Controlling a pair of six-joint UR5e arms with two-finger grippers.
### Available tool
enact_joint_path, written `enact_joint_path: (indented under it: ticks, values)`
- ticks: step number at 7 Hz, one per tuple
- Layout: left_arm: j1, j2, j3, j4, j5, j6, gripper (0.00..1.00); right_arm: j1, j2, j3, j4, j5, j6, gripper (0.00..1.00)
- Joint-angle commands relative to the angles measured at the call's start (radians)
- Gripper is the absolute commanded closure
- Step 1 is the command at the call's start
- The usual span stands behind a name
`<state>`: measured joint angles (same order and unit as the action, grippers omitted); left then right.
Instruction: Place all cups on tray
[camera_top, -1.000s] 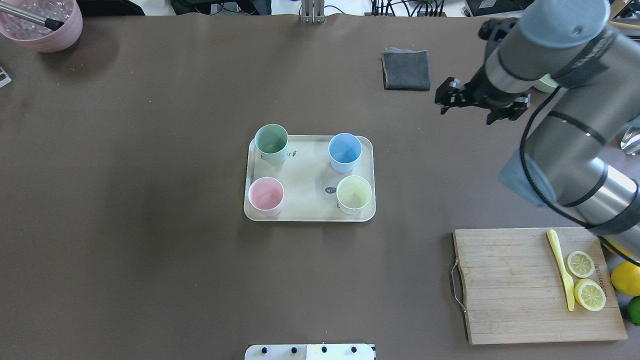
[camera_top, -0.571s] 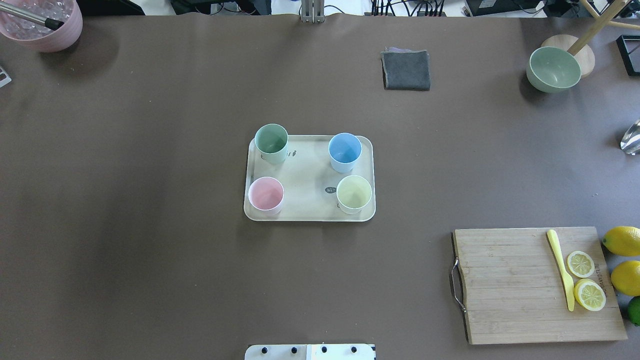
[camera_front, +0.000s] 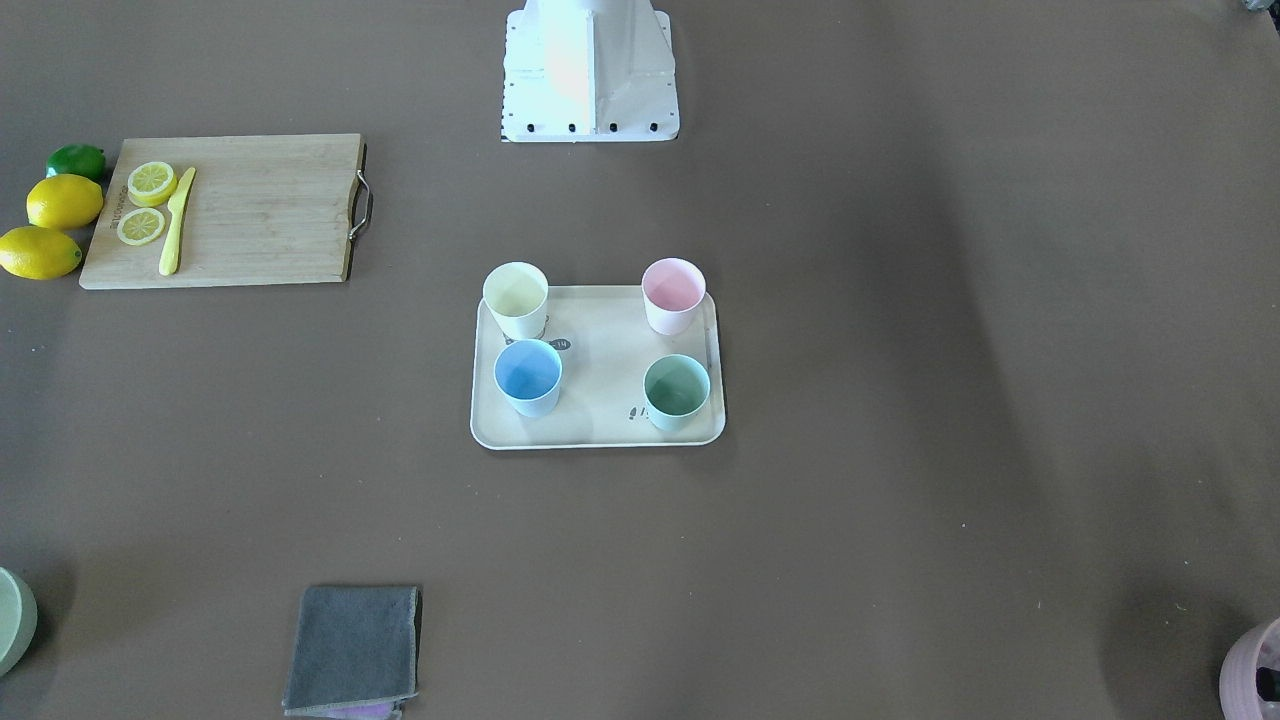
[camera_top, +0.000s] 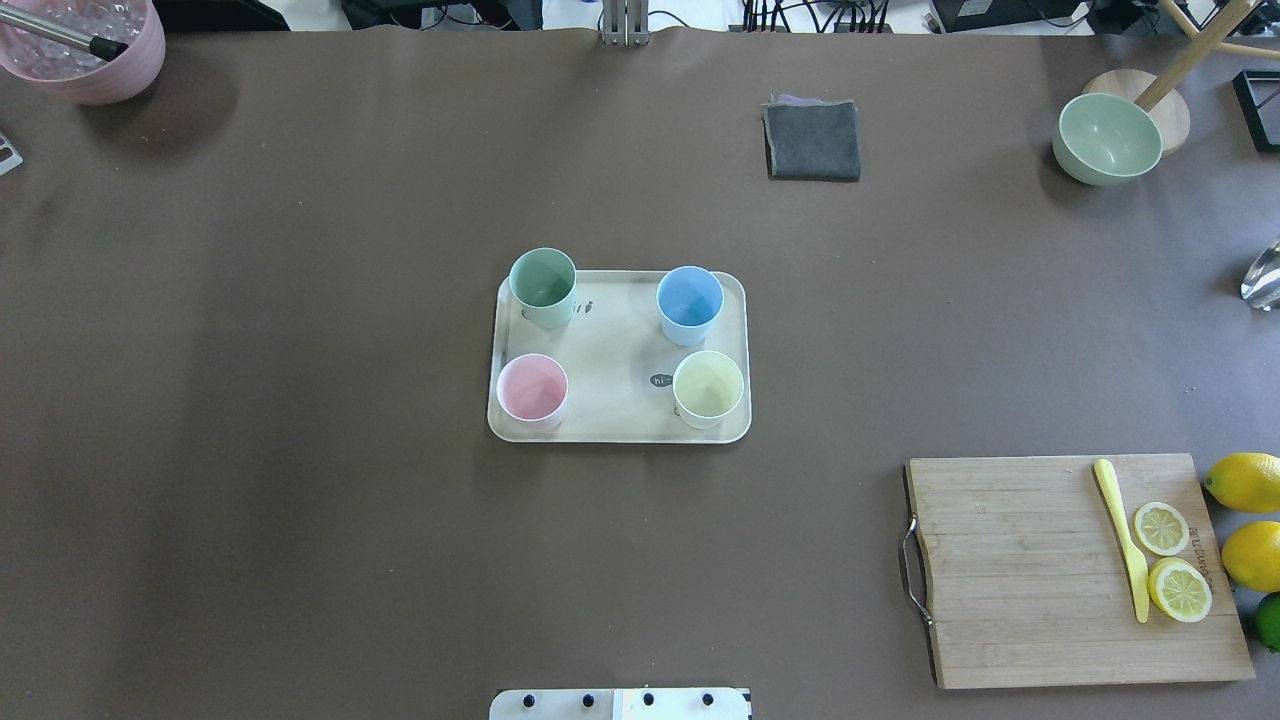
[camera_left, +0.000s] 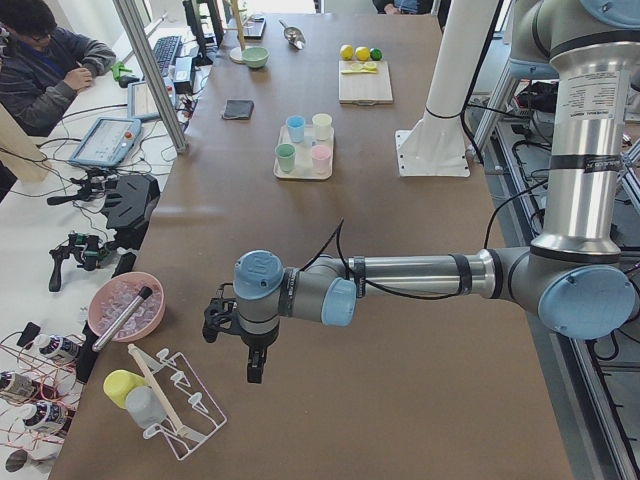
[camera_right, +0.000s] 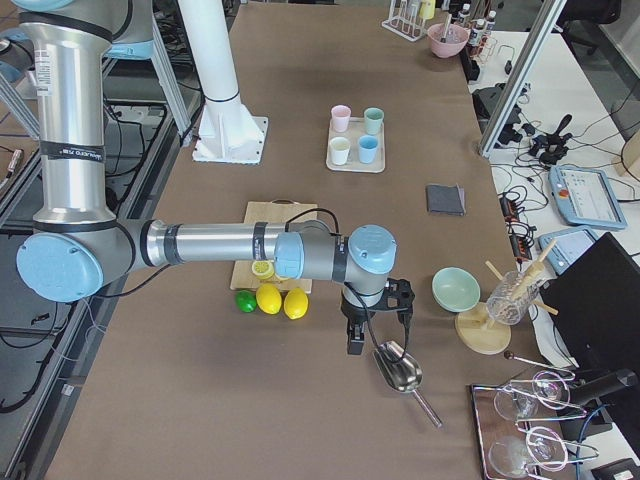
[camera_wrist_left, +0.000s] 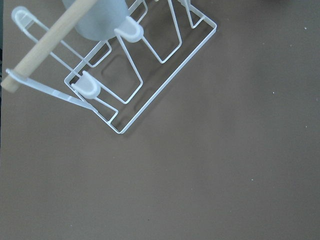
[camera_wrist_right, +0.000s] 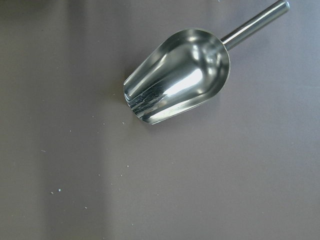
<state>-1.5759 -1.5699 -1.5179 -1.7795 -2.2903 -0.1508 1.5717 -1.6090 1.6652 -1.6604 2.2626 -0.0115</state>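
The cream tray (camera_top: 610, 350) lies mid-table. All four cups stand upright on it: mint green (camera_top: 543, 280) and light blue (camera_top: 690, 298) on the far side, pink (camera_top: 532, 388) and pale yellow (camera_top: 708, 385) on the near side. The front-facing view shows the same tray (camera_front: 600, 400) and cups. My left gripper (camera_left: 240, 345) hangs over the table's left end, far from the tray. My right gripper (camera_right: 372, 318) hangs over the right end. Both show only in the side views, and both are open.
A wooden cutting board (camera_top: 1010, 570) with lemon slices and a yellow knife lies at the near right, whole lemons beside it. A grey cloth (camera_top: 812, 140), a sage bowl (camera_top: 1108, 138) and a pink pot (camera_top: 85, 50) stand along the far edge. A metal scoop (camera_wrist_right: 177, 75) lies under the right wrist, a white wire rack (camera_wrist_left: 130, 75) under the left.
My right arm has swung out of the overhead view, uncovering the sage bowl and the lemons. The cups and the tray have not moved.
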Motion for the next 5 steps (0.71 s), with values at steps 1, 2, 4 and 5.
enact_joint_path:
  ticks: [1,2,4,5]
  values:
    - [0.007,-0.004,-0.054,0.108,-0.078,-0.027,0.02,0.007,-0.009,-0.004,0.005,0.006,-0.005,0.0]
    - [0.011,0.004,-0.13,0.197,-0.077,-0.014,0.02,0.007,-0.012,-0.002,0.005,0.005,-0.004,0.0]
    - [0.027,0.008,-0.142,0.264,-0.048,0.121,0.02,0.005,-0.012,-0.001,0.005,0.005,-0.001,0.0]
    - [0.027,0.007,-0.139,0.256,0.001,0.126,0.02,0.005,-0.018,-0.024,0.005,0.006,-0.001,0.0]
